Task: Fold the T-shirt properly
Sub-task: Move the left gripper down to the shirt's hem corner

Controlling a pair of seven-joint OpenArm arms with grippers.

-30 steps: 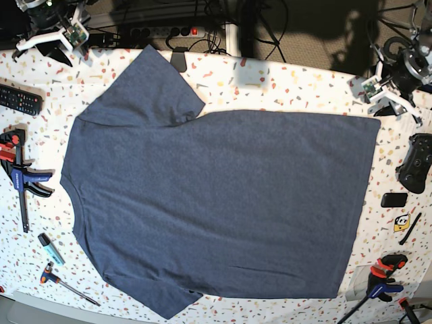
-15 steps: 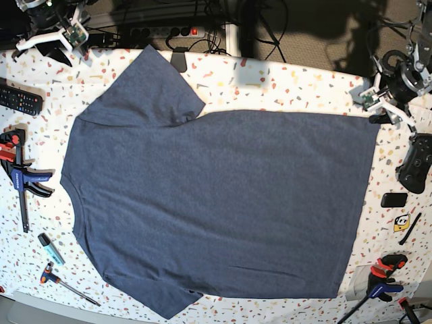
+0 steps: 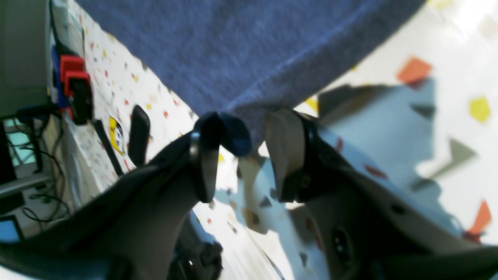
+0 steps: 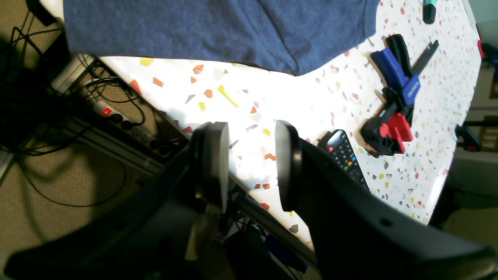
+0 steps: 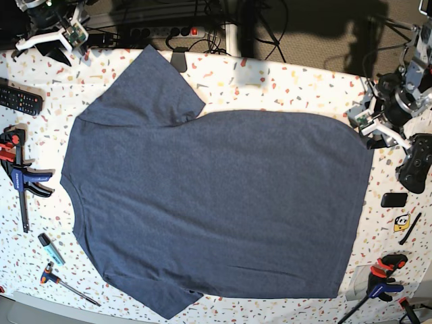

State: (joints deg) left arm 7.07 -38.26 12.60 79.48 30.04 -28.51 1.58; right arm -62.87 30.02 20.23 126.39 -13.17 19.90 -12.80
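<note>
The T-shirt (image 5: 216, 202) lies flat on the speckled table, plain navy side up, with the collar at the left and the hem at the right. My left gripper (image 5: 370, 132) is at the hem's far right corner. In the left wrist view (image 3: 241, 155) its fingers stand apart, with the shirt's corner (image 3: 249, 46) reaching down between them. My right gripper (image 5: 50, 42) hovers at the table's back left edge, beyond the sleeve. In the right wrist view (image 4: 251, 163) it is open and empty, and the sleeve (image 4: 218, 31) lies ahead of it.
A remote (image 5: 19, 100) and a blue-red clamp (image 5: 20, 177) lie at the left. A highlighter (image 5: 50, 248) and a screwdriver (image 5: 67, 283) lie at the front left. A game controller (image 5: 417, 162), a small black box (image 5: 393, 200) and another clamp (image 5: 381, 277) lie at the right.
My left gripper has moved down and inward onto the hem's far corner. That corner, sharp before, now looks rounded and drawn in. The right arm has not moved.
</note>
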